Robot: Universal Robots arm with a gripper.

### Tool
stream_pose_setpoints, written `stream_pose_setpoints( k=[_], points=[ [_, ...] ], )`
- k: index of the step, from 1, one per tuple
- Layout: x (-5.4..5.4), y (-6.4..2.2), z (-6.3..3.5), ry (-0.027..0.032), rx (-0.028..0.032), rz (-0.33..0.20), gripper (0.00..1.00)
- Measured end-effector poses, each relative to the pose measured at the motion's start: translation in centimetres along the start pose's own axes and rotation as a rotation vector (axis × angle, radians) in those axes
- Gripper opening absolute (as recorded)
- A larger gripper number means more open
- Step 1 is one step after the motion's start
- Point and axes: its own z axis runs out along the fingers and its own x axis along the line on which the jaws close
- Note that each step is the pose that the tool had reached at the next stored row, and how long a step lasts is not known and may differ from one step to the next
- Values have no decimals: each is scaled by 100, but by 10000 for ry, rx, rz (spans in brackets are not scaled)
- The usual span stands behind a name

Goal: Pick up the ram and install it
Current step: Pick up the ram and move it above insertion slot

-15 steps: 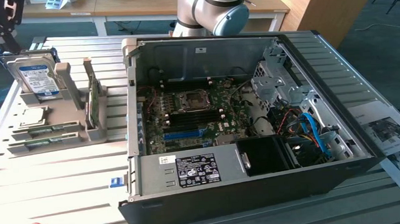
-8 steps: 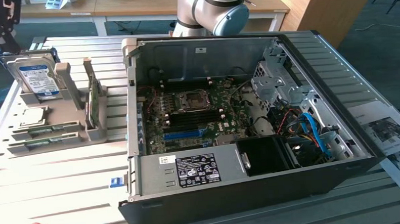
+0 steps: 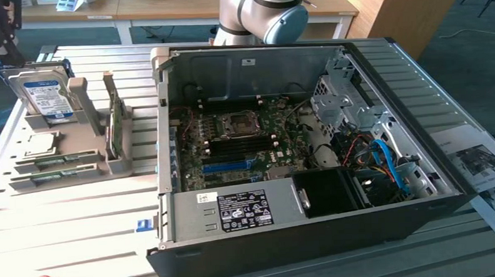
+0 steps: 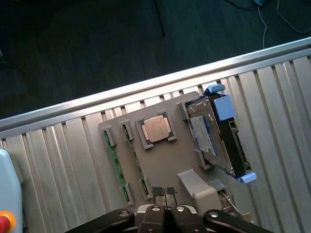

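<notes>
Ribbed metal table [image 3: 75, 215], open pc case [image 3: 319, 248] on exterior view's right. ram [image 4: 115, 167] stands on edge in gray holder [image 4: 165, 165] slot, near processor [image 4: 156, 129]. Looks light, stiff, fragile (chips, contacts), so pinch long edges mid-length. gripper [image 4: 163, 191] hovers over holder, fingertips nearly together, empty. Slot walls tight, overhead looks free.

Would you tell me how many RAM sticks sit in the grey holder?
2: one RAM stick and a second lie edge-up in the grey holder; an expansion card stands upright nearer the computer case. More may be hidden.
</notes>
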Motion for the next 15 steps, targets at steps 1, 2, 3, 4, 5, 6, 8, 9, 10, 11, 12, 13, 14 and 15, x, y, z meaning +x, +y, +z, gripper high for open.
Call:
stream_pose_setpoints(
  k=[1, 2, 3, 4, 5, 6, 8, 9, 10, 11, 12, 13, 14, 15],
  points=[
    [0, 0, 0, 9, -4, -179, 11],
    [0, 0, 1, 16, -9, -358, 11],
    [0, 0, 2, 24, -13, -538, 11],
    [0, 0, 3, 32, -16, -718, 11],
    [0, 0, 3, 40, -21, -897, 11],
    [0, 0, 4, 49, -25, -1088, 11],
    [0, 0, 5, 65, -33, -1448, 11],
    [0, 0, 5, 73, -37, -1626, 11],
    [0, 0, 5, 81, -42, -1806, 11],
    [0, 0, 6, 90, -47, -2001, 11],
    [0, 0, 6, 98, -51, -2172, 11],
    [0, 0, 6, 105, -55, -2324, 11],
    [0, 0, 6, 112, -58, -2475, 11],
    [0, 0, 6, 117, -61, -2588, 11]
  ],
)
